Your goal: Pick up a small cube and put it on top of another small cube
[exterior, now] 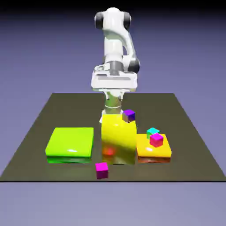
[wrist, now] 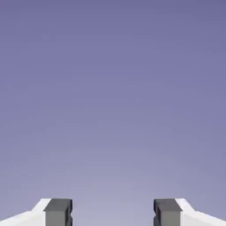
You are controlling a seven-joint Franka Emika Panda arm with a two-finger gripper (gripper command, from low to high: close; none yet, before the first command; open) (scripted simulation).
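The gripper (wrist: 113, 212) is open, its two fingers (wrist: 58, 212) well apart with only backdrop between them. In the exterior view the arm (exterior: 114, 48) reaches out above the table (exterior: 185, 165), its hand behind the tall yellow block (exterior: 118, 143).

One pink cube (exterior: 102, 171) sits on the table near its front edge, just in front of the yellow block's lower corner on the exterior view's left. Bare table runs from it toward both front corners, but only a thin strip lies between it and the front edge. The other pink cube (exterior: 156, 140) is at the orange block (exterior: 152, 152), on the exterior view's right, crowded close by the cyan cube (exterior: 152, 132) behind it; its side toward the camera faces open room.

The purple cube (exterior: 129, 115) shows at the yellow block's upper corner on the exterior view's right; from this angle it seems to rest on top, though I can't be sure.

The green block (exterior: 70, 141) stands on the exterior view's left, a narrow lane of table between it and the yellow block. The yellow and orange blocks show side by side, with hardly any room between. Wider bare table lies beyond the orange block's outer side and behind the green block.
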